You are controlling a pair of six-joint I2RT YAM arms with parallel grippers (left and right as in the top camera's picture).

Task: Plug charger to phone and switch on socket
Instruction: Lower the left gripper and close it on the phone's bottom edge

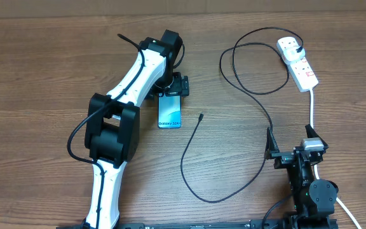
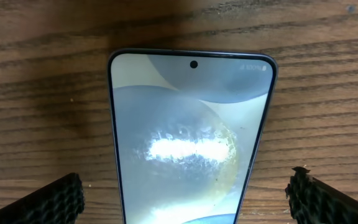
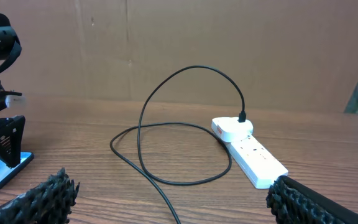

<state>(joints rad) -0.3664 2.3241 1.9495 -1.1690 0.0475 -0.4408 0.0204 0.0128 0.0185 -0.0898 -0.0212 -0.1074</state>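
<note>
The left tool (image 2: 185, 202), jaws wide, straddles the slim blue-screened phone (image 1: 169, 115), whose long axis runs top-to-bottom. The thin black charger cable (image 1: 182, 164) ends in a connector tip (image 1: 201, 116) just right of the phone. The right tool (image 3: 173, 190), also wide, sits lower right.

The left gripper (image 1: 170, 88) hides the phone's (image 1: 169, 116) far end overhead. Right of the phone, the socket's (image 1: 299, 62) switch positions seem too small to read.

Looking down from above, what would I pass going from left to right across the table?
Left arm's black elbow → phone → charger's loose tip → white power strip.
</note>
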